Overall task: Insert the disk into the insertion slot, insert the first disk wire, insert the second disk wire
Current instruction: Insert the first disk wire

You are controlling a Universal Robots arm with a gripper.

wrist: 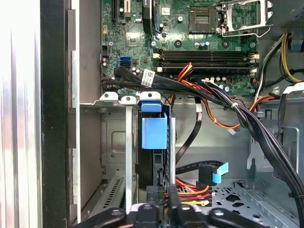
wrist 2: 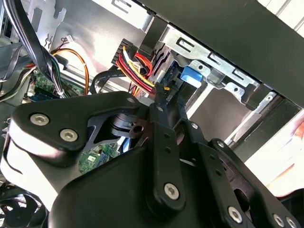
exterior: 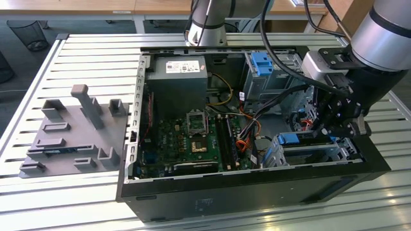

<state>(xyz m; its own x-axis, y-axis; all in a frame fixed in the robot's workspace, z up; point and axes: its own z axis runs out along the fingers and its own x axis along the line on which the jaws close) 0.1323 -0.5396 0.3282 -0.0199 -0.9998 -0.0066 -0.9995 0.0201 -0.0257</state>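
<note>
Fingers [wrist 2: 160,118] of the gripper [wrist: 160,209] are narrow, slightly open and holding nothing at the end of the disk [wrist: 154,133]. The disk in its blue frame sits in the insertion slot [wrist: 114,142], low inside the PC case [exterior: 257,192] at the exterior view's right, beside the motherboard [wrist: 190,28].

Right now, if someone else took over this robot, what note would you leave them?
Claw: low inside the computer case, at the wire end of the flat silver disk in its bright blue plastic frame; slightly open.
Done: disk sits in the low silver sheet-metal slot.
Left to check: both wires; the red-and-yellow wire bundle lies by the claw, plugged or not I cannot tell.
</note>
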